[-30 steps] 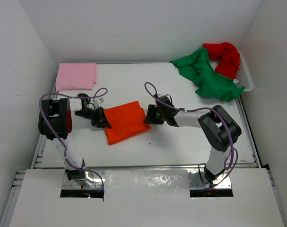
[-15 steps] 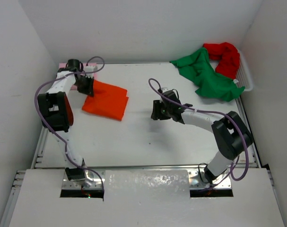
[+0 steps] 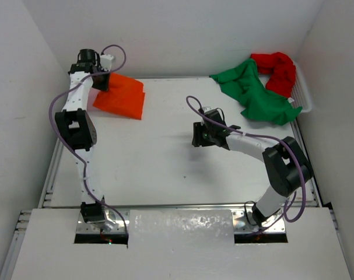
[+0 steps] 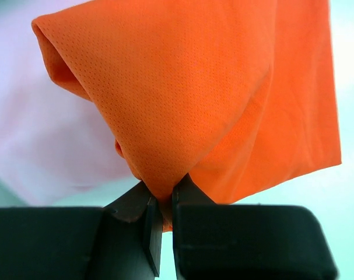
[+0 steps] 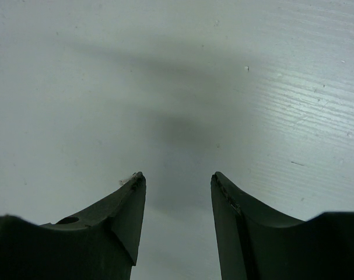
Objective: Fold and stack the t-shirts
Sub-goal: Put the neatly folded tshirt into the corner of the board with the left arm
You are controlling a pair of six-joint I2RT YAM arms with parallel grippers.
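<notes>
My left gripper (image 3: 101, 82) (image 4: 163, 193) is at the back left corner, shut on an edge of the folded orange t-shirt (image 3: 122, 97) (image 4: 223, 99). The shirt hangs from the fingers, over the spot where pale pink cloth (image 4: 42, 134) shows below it in the left wrist view. The pink t-shirt is mostly hidden in the top view. A green t-shirt (image 3: 255, 93) and a red t-shirt (image 3: 276, 69) lie crumpled at the back right. My right gripper (image 3: 196, 135) (image 5: 178, 179) hovers open over bare table near the middle, with nothing between its fingers.
A white mesh basket (image 3: 303, 93) stands at the back right under the red and green shirts. White walls close in the table on the left, the back and the right. The table (image 3: 165, 169) has a raised rim along its front edge.
My left arm has swung the orange t-shirt from the table's middle to the back left corner, over the pink one. The right gripper, earlier at the shirt's edge, has drawn slightly right.
</notes>
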